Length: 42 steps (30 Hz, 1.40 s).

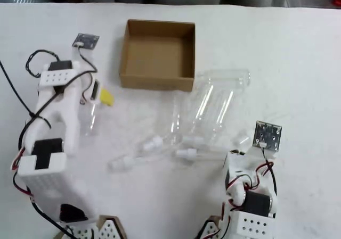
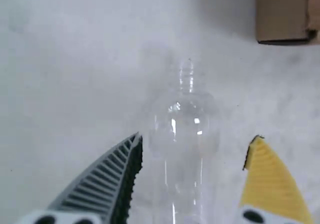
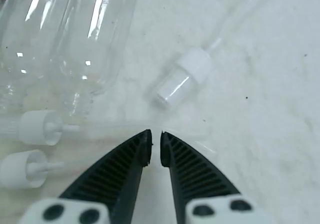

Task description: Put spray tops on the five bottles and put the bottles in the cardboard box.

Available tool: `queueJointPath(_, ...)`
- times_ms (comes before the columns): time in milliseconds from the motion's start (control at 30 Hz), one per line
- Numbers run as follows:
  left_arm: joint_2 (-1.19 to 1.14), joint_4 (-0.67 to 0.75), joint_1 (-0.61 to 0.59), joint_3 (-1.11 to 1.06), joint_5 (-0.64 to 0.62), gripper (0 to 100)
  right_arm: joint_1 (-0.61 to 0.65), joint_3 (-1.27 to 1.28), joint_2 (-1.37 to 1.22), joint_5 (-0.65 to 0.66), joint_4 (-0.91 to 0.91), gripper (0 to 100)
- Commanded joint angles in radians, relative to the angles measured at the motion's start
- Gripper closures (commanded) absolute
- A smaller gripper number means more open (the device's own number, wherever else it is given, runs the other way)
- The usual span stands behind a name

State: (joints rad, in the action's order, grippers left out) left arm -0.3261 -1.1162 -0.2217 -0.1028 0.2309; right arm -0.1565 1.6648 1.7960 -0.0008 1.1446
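Right gripper is hovering low over the tabletop toward its near right corner, its black jaws nearly closed and gripping nothing. Just beyond its tips a loose spray top is lying on its side, dip tube trailing away. Two more spray tops are lying beside it, close to the necks of the bottle cluster at mid-table.

Left gripper is hanging near the left edge of the tabletop with jaws wide open, grey on one side and yellow on the other. They are straddling a capless bottle that is lying flat, bare threaded neck pointing away from the wrist. The jaws are not touching it.

Cardboard box is sitting near the far edge, left of centre, with nothing inside.

Judgement: the task is just starting, with the first bottle being lined up for a grasp. The next move is calling for the left jaws to close on the bottle body. The right jaws need to open and take a spray top, then feed its tube into the neck.
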Motion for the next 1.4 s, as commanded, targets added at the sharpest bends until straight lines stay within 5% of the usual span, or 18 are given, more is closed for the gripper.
queueJointPath(0,-0.01,-0.003,-0.005,0.057,0.006,67,-0.008,-0.003,0.008,0.0,0.002,97.8)
queueJointPath(1367,-0.067,0.089,-0.004,0.055,-0.021,67,-0.008,-0.003,0.008,0.0,0.004,97.8)
